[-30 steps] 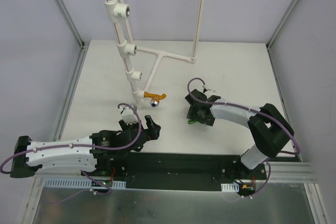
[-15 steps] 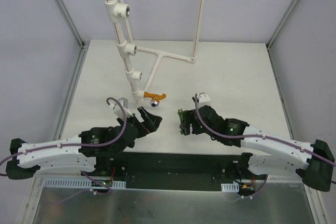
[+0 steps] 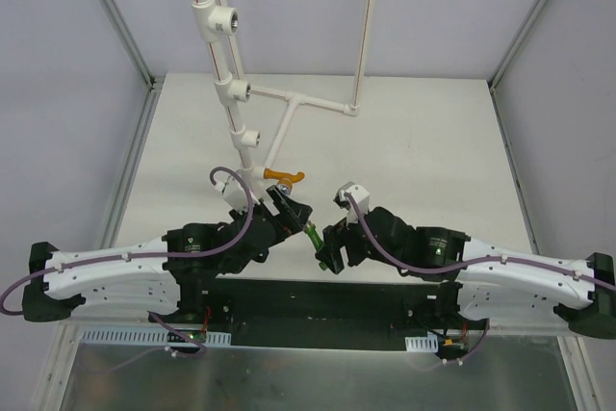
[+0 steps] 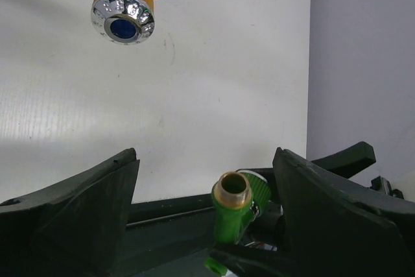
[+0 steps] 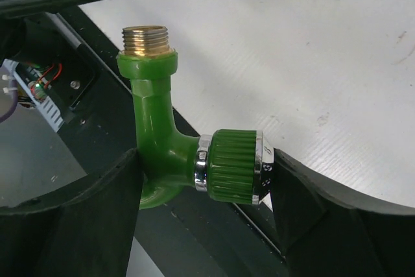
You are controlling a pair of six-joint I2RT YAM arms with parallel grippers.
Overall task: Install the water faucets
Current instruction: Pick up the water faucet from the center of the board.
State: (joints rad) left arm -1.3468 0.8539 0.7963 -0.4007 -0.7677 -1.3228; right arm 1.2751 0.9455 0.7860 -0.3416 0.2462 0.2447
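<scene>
My right gripper (image 3: 325, 247) (image 5: 206, 160) is shut on the green water faucet (image 3: 314, 236) (image 5: 162, 141), one finger on its bend and the other on the shiny cap of its ribbed knob. The brass threaded end points up and left. My left gripper (image 3: 294, 211) (image 4: 204, 154) is open, its fingers standing either side of that green faucet (image 4: 241, 209) with a gap on both sides. The orange faucet (image 3: 284, 176) (image 4: 123, 4) sits at the foot of the white pipe frame (image 3: 234, 93), just beyond my left gripper.
White tee fittings (image 3: 223, 18) with round threaded holes sit along the upright pipe. A side branch (image 3: 318, 103) runs right to a second upright. Metal frame posts (image 3: 130, 151) border the white table, and a black base rail (image 3: 318, 300) lies along the near edge.
Both arms have swung toward the middle of the near table. The right one carried the green faucet left, and the left gripper came forward around its brass end, jaws narrowing slightly.
</scene>
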